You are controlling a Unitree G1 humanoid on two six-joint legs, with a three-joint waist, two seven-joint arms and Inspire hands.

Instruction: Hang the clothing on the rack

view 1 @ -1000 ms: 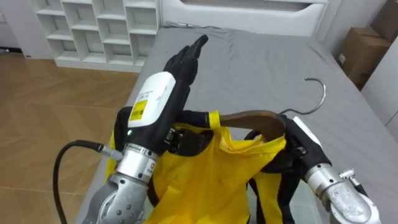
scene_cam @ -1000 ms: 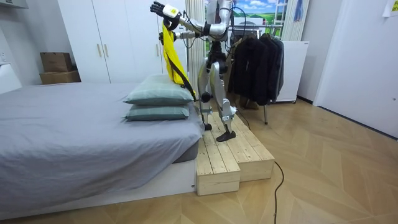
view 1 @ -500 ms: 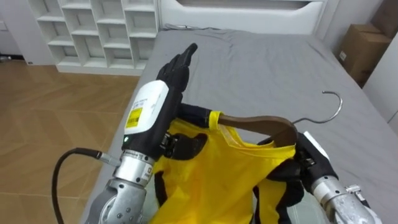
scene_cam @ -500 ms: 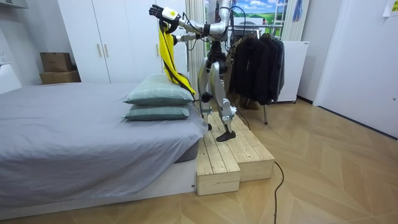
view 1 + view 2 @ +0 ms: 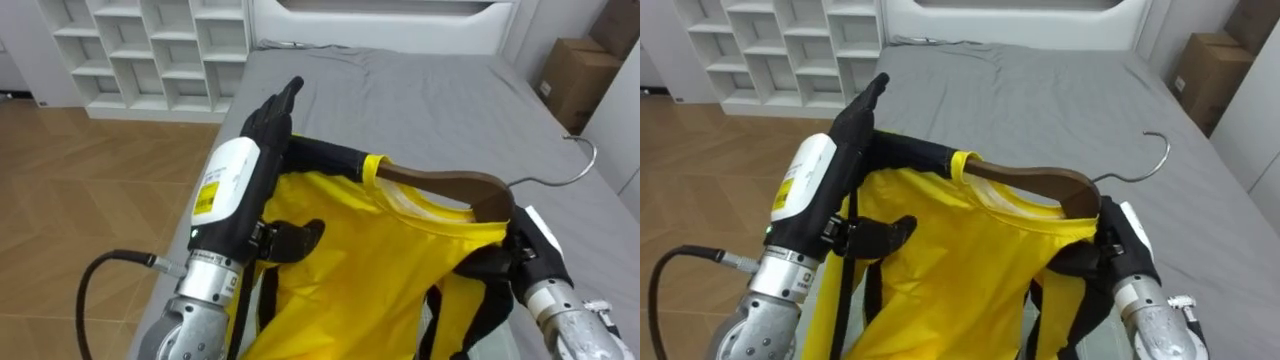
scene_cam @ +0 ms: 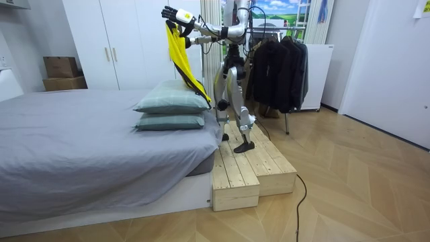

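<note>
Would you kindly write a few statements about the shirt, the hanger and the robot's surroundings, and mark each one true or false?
1. The yellow shirt is draped on a wooden hanger. True.
2. The left hand is curled into a fist. False: its fingers are straight, pointing up.
3. The hook is caught on a rack's rail. False: it is free in the air over the bed.
4. Two pillows lie stacked on the bed. True.
5. The robot stands on a wooden platform beside the bed. True.
</note>
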